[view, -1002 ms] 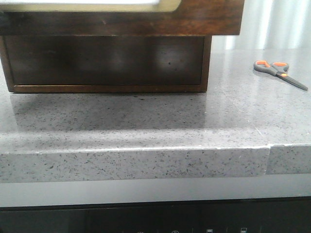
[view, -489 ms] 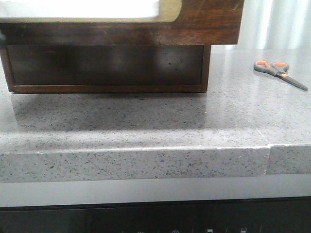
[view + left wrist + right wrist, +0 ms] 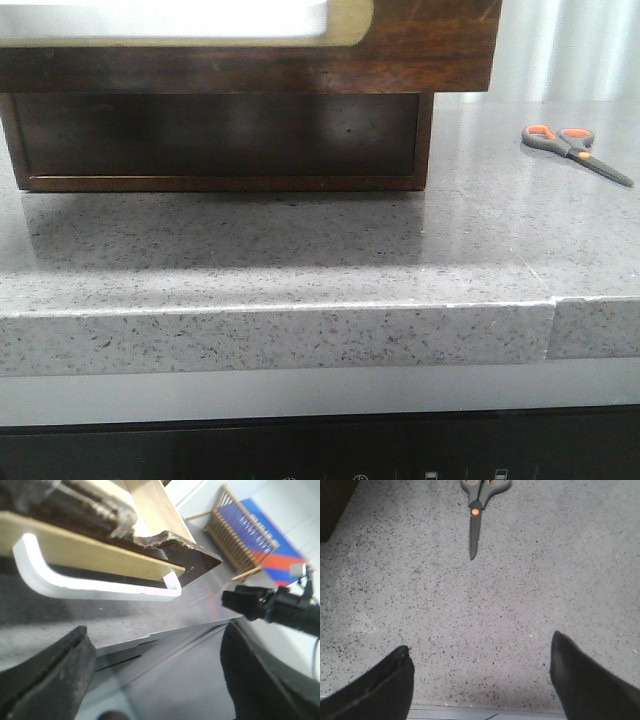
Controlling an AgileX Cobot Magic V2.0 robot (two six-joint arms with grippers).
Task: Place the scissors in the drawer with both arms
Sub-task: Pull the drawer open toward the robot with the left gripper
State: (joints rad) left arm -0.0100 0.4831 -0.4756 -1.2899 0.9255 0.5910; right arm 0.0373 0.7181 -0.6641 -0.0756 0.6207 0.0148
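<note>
The scissors [image 3: 575, 150] lie flat on the grey counter at the far right, orange-lined loops to the left and blades pointing right. In the right wrist view the scissors [image 3: 476, 510] lie ahead of my right gripper [image 3: 480, 645], which is open and empty over the counter near its front edge. The dark brown drawer [image 3: 420, 40] stands pulled out at the top left, its pale tan rim showing. In the left wrist view the drawer [image 3: 195, 562] is close ahead of my left gripper [image 3: 155, 645], which is open and empty. Neither gripper shows in the front view.
The dark wooden cabinet box [image 3: 220, 135] sits under the drawer on the speckled counter [image 3: 300, 240]. In the left wrist view, the black right arm [image 3: 270, 607] reaches in at the side, with a wooden slatted rack [image 3: 240, 530] beyond it.
The drawer front has come a little further out and lower in the front view. The scissors have not moved.
</note>
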